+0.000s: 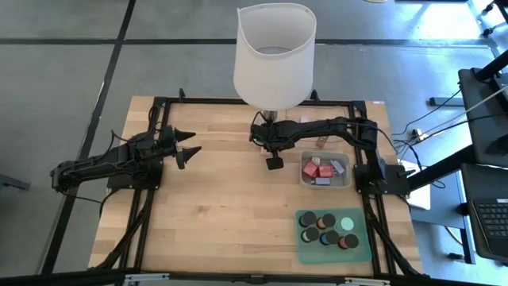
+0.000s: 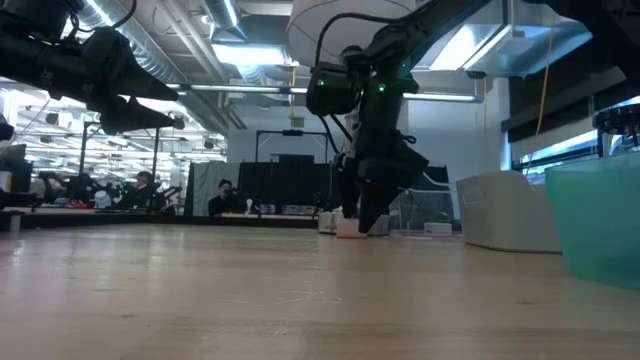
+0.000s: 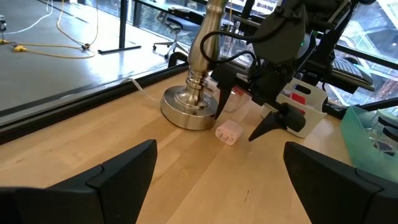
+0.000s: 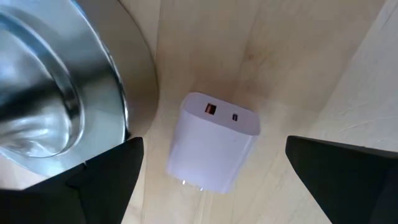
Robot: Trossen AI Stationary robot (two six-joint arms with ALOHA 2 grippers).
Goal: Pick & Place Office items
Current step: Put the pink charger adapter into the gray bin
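right gripper (image 3: 239, 118) hangs low over the wooden table (image 1: 230, 214), fingers spread wide, nothing held, pointing down beside the round polished metal base (image 3: 186, 109) of the large white-shaded lamp (image 1: 275, 54). directly below it, seen between its two dark fingers, lies a small white block with two ports on one end face (image 4: 214, 142), flat on the wood just beside the lamp base; whether it touches the base cannot be told. left gripper (image 1: 190, 148) is raised at the table's left side, well apart from the items, jaws wide apart and empty, pointing toward the lamp. on the right half of the table, a clear tray (image 1: 325, 169) holds several small red, pink and white blocks. nearer the front edge, a green open bin holds a cluster of black-topped round jars and one mint-green disc (image 1: 347, 223). people are seated in the room far behind the table.
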